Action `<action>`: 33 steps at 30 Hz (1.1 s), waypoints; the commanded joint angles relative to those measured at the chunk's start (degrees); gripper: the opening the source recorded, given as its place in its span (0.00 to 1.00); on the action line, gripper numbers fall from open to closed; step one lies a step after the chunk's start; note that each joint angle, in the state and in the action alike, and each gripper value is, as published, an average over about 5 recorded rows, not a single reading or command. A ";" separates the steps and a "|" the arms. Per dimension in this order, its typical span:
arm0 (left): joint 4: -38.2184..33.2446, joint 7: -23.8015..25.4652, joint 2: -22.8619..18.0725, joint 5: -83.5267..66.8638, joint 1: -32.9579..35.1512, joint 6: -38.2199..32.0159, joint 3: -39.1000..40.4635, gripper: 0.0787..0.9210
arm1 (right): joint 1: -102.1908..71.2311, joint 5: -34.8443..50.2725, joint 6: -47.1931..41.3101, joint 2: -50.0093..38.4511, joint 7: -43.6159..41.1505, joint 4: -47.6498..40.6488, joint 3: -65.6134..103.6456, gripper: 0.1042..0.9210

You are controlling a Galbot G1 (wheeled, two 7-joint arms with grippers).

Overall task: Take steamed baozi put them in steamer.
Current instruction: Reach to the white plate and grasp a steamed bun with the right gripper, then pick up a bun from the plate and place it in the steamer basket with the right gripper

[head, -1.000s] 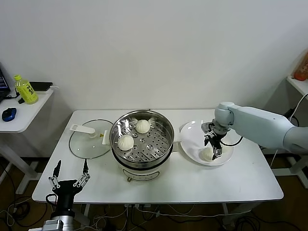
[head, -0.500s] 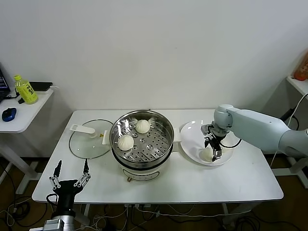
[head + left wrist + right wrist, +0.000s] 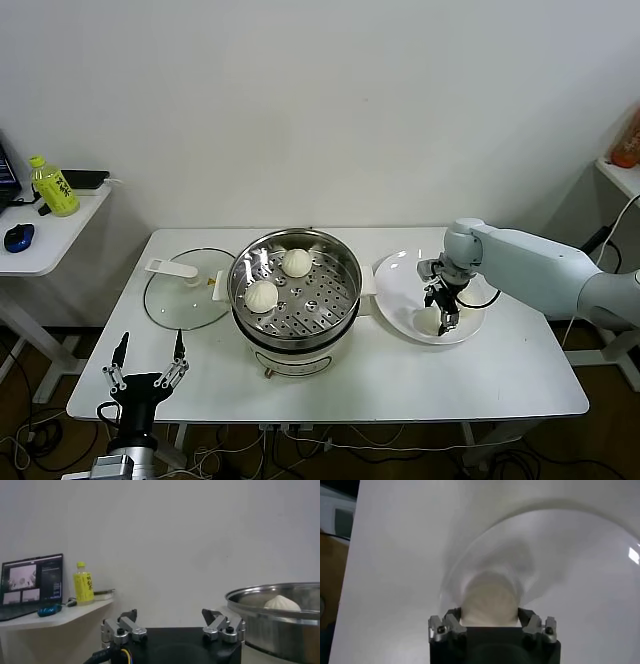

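Steamer (image 3: 295, 300) at table (image 3: 500, 385) centre — two baozi (image 3: 279, 279) inside. Lid (image 3: 187, 290) lies to its left, plate (image 3: 400, 296) to its right — two buns (image 3: 428, 319) on it.

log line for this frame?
right hand: closing on baozi in plate | left hand: idle, open | steamer: two buns

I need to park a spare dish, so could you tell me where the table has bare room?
Bare: the table strip in front of the steamer and plate, and the right end beyond the plate. Crowded: the glass lid, steamer and plate sit nearly edge to edge, with the right gripper at the plate.
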 commanded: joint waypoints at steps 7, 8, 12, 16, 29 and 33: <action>0.14 -0.02 -0.03 -0.04 0.11 -0.18 -0.12 0.88 | 1.38 0.26 0.24 -1.20 -0.19 1.20 0.23 0.73; 0.15 -0.03 -0.02 -0.05 0.12 -0.22 -0.13 0.88 | 1.83 0.30 0.38 -1.47 -0.28 1.69 0.20 0.73; 0.13 -0.02 0.06 -0.06 0.09 -0.16 -0.15 0.88 | 5.48 1.07 1.54 -2.71 -0.95 4.68 -0.26 0.73; 0.03 0.00 0.13 0.12 0.05 -0.05 -0.06 0.88 | 10.60 0.58 5.53 -3.21 -1.99 7.02 -1.08 0.72; 0.08 0.02 0.09 0.83 0.46 -0.01 0.10 0.88 | 32.95 -0.15 20.94 -0.05 -4.64 16.39 -5.27 0.71; -0.21 -0.04 0.05 1.02 0.66 0.06 0.06 0.88 | 36.97 -0.09 25.20 3.06 -4.67 17.92 -4.85 0.71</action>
